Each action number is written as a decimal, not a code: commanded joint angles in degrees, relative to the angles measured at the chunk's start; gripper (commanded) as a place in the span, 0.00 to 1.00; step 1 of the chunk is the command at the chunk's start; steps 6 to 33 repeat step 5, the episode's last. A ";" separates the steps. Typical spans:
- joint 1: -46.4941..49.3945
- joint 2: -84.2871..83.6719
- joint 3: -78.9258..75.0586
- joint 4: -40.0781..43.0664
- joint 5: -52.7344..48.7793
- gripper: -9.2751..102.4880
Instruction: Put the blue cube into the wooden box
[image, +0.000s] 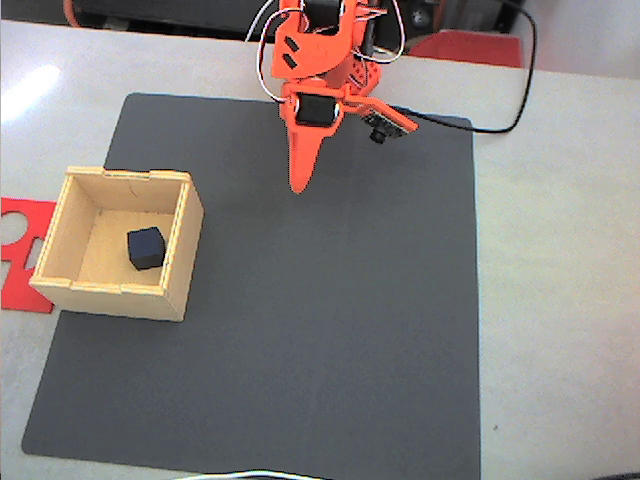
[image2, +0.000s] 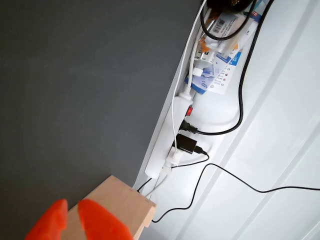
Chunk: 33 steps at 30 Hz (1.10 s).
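Observation:
The blue cube (image: 145, 247) lies on the floor of the wooden box (image: 186, 245), a little right of its middle in the fixed view. The box stands on the left part of the mat. My orange gripper (image: 298, 183) hangs over the mat's far middle, well to the right of the box and away from it, its jaws together with nothing between them. In the wrist view the fingertips (image2: 99, 216) sit at the bottom left in front of a corner of the wooden box (image2: 125, 200); the cube is hidden there.
A dark grey mat (image: 330, 330) covers most of the white table. A flat red cut-out sheet (image: 20, 250) lies left of the box. A black cable (image: 505, 120) loops at the mat's far right corner. A white power strip (image2: 167, 145) with plugs lies beyond the mat.

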<state>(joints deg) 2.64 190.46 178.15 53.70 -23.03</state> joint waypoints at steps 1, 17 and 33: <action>-0.26 0.88 -0.35 -0.79 -0.09 0.08; -0.26 0.88 -0.35 -0.79 -0.18 0.08; -0.26 0.88 -0.35 -0.79 -0.18 0.08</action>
